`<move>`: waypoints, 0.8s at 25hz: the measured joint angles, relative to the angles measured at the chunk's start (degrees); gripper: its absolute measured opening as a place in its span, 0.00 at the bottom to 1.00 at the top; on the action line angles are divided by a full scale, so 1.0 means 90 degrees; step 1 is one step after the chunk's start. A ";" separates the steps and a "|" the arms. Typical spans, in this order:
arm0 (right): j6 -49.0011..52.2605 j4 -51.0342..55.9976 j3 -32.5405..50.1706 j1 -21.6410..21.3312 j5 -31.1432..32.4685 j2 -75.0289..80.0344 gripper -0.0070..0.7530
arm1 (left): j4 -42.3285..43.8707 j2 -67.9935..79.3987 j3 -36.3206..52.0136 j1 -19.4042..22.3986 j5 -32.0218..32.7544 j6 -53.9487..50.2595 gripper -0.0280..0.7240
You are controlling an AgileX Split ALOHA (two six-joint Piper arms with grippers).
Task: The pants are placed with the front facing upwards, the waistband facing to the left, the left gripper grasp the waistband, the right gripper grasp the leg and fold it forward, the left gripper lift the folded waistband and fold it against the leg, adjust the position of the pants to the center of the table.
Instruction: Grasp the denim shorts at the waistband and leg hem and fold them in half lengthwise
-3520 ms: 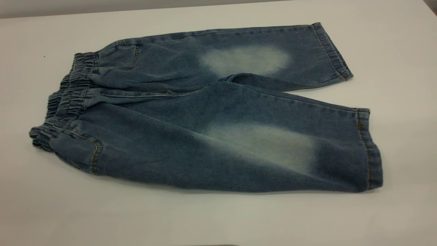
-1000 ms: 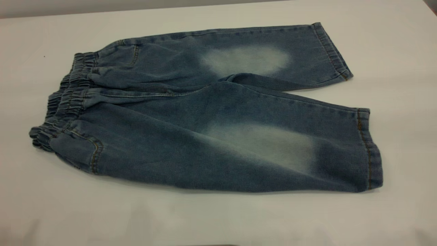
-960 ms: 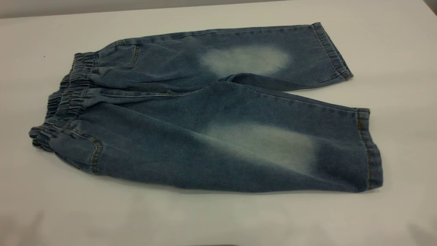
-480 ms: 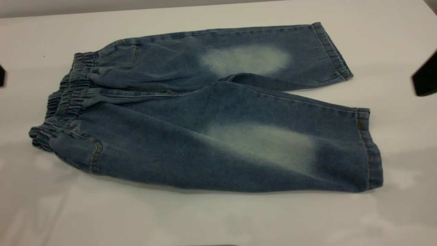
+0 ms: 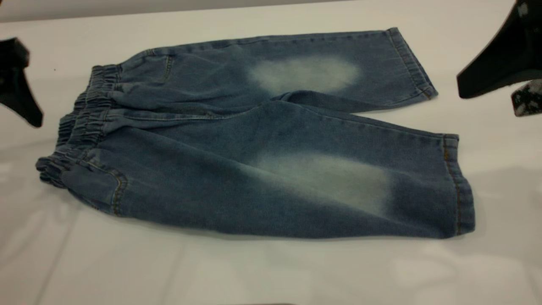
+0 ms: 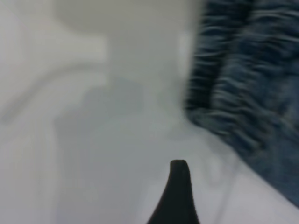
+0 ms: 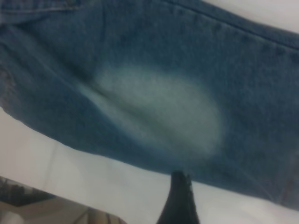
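The small blue denim pants [image 5: 262,135] lie flat and unfolded on the white table [image 5: 271,271], and I cannot tell whether the left gripper [image 5: 19,84] beside the ruffled elastic waistband [image 5: 80,127] is open, though the right gripper [image 5: 504,63] is, so one may pinch only the top layer and drag it.

Both grippers are coming into the exterior view now!

The left gripper [image 5: 19,91] pushes in at nine o'clock: half a second ago just a dark sliver at the edge, now a black finger hangs near the waistband [image 5: 87,114], apart from it. The right gripper [image 5: 514,80] swings in at two o'clock, far bigger than the small black wedge it was, hanging above the table [image 5: 271,271] just off the far leg's hem. Three and a half seconds ago neither showed at all. Soft shadows spread across the table at four and eight o'clock, where it was evenly lit before. Neither gripper touches the pants [image 5: 262,140] yet.
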 joint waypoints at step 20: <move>-0.0583 0.0551 0.0000 0.0000 -0.0095 0.0000 0.68 | -0.2727 0.1426 -0.0372 0.0354 -0.0153 0.1756 0.82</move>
